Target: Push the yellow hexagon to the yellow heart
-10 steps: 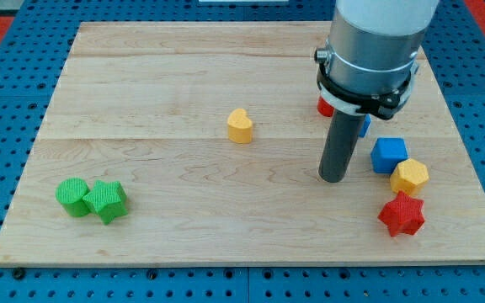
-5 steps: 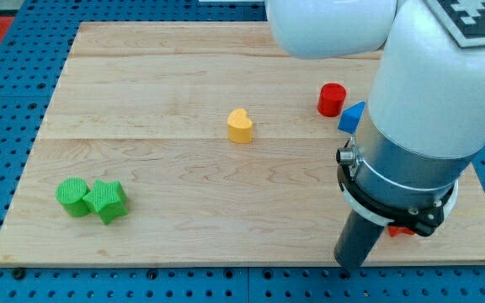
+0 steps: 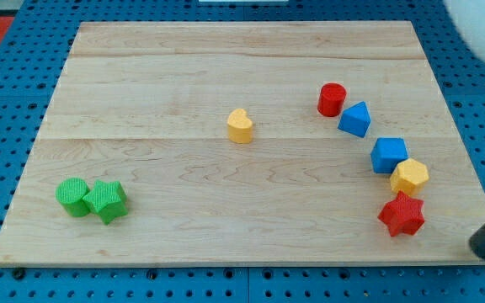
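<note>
The yellow hexagon (image 3: 409,177) lies near the board's right edge, touching the blue cube (image 3: 389,155) above it and the red star (image 3: 402,215) below it. The yellow heart (image 3: 240,125) stands alone near the board's middle, far to the hexagon's left. My tip (image 3: 484,252) shows at the view's bottom right corner, just inside the board's edge, below and to the right of the red star and the hexagon, touching no block.
A red cylinder (image 3: 332,99) and a blue triangular block (image 3: 355,119) sit above the blue cube. A green cylinder (image 3: 73,197) and a green block (image 3: 106,201) touch each other at the lower left. The wooden board (image 3: 183,76) lies on a blue pegboard.
The arm swung from the board's right half down and out to the bottom right corner, uncovering the right-hand blocks. No block has moved.
</note>
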Controlling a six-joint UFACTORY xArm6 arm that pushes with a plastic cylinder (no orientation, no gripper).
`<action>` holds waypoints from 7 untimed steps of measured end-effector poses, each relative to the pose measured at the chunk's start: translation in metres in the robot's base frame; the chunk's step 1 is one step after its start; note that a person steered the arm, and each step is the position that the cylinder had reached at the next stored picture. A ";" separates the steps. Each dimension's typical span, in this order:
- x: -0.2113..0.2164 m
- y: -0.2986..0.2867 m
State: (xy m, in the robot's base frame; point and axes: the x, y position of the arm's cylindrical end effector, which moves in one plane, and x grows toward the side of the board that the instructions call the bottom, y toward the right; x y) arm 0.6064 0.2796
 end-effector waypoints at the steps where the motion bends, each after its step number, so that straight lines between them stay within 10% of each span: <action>1: -0.032 0.020; 7: -0.091 -0.086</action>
State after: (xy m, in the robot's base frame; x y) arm 0.5149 0.1933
